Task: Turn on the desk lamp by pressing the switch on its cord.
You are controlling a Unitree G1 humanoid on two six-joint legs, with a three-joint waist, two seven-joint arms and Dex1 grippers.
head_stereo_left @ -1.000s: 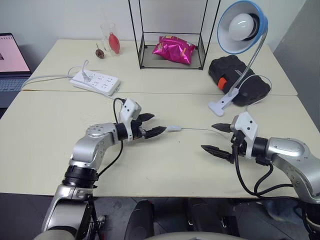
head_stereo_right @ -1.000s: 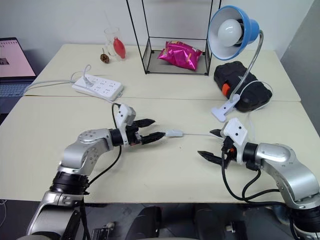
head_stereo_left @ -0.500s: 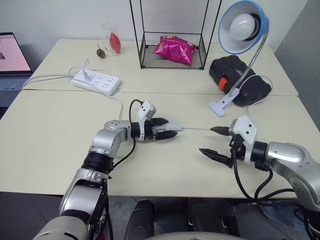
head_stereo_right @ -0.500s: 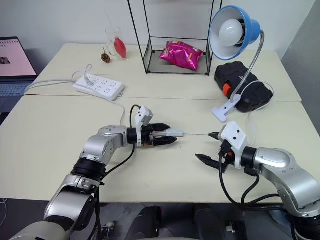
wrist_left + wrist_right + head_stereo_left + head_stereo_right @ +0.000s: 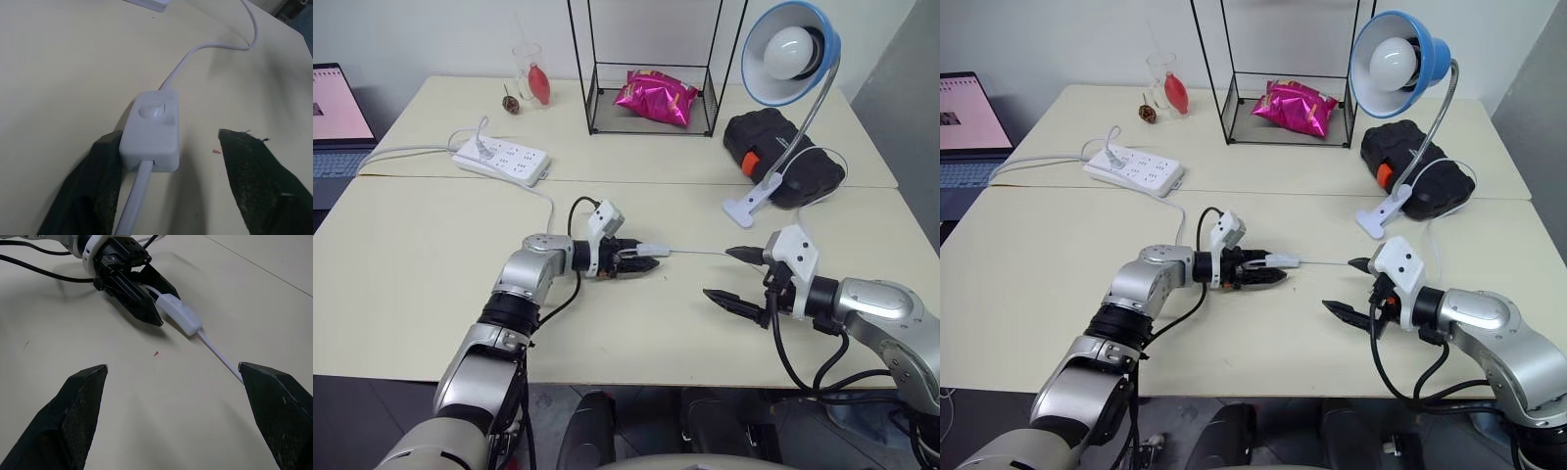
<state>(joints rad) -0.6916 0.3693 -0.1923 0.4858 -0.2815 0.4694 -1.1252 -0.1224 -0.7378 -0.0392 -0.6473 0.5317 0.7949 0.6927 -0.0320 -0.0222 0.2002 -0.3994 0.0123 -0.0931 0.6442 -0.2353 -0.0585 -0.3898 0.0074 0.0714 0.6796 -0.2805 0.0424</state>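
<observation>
Pale cream tabletop point(image 5: 411, 284) fills my feed, two slabs butted together, with a white power strip point(image 5: 501, 162), a wire rack point(image 5: 651, 69) holding a pink foil bag point(image 5: 654, 96), and a black case point(image 5: 783, 147) along the far side. Against a second ago, my left pincer point(image 5: 641, 260) has travelled toward the right pincer and its black fingers have narrowed; half a second ago it was already almost where it is now. The switch point(image 5: 151, 129) now sits between those fingers: in the left wrist view one finger point(image 5: 100, 166) touches the switch's side, while the other finger stands apart from it with bare tabletop between, so the pincer is partly open and I cannot call it a firm hold. The rocker button faces up. The cord point(image 5: 1327, 262) runs from the switch straight toward my right pincer point(image 5: 1356, 289), passing just beside its upper fingertip. That right pincer looks unchanged, spread wide with nothing in it, hovering near the switch but apart from it. Beyond the right pincer the desk lamp point(image 5: 790, 54) stands on its white clip base, blue shade facing me, bulb unlit.
</observation>
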